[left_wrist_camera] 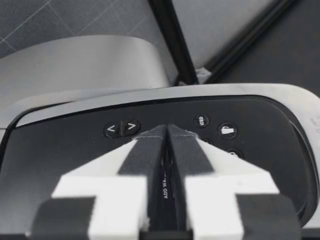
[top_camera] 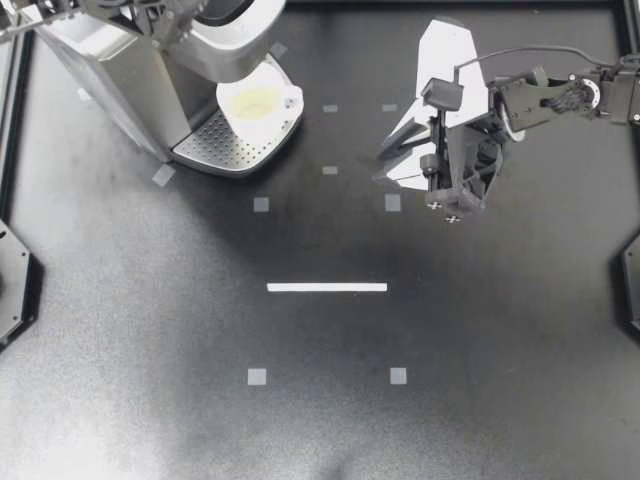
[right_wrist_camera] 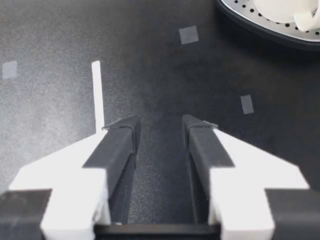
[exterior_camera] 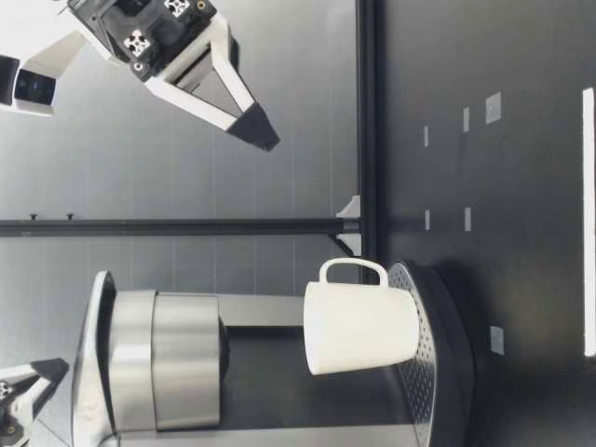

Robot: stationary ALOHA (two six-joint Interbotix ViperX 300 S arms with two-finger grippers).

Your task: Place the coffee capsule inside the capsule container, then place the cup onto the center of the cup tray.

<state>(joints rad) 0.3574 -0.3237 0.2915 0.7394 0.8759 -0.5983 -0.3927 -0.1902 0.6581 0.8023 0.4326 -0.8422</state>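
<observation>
Our left gripper (left_wrist_camera: 166, 129) is nearly closed, the two fingers slightly apart with nothing between them. It hangs just over the dark control panel (left_wrist_camera: 75, 155) on top of the coffee machine (top_camera: 110, 70), with the small buttons (left_wrist_camera: 121, 128) beside and just ahead of the fingertips. Our right gripper (top_camera: 392, 148) has its fingers a little apart and holds nothing. It is high above the bare table (top_camera: 320, 420), and the cup tray (top_camera: 215, 142) lies well ahead of it and to one side. The cup (top_camera: 258, 102) stands upright on this tray, far from both grippers, with its handle turned toward the tray rim. We cannot see the capsule in any view, so we cannot tell if it is inside the machine. We judge that the step in hand is the last work on the machine top. To do it well, the nearly closed left fingers should go straight down and press softly, so that the tips do not slip onto a button. The right gripper should wait high and away. If the cup needs centring, it should come low and slowly, because a push on the handle could tip the cup.
</observation>
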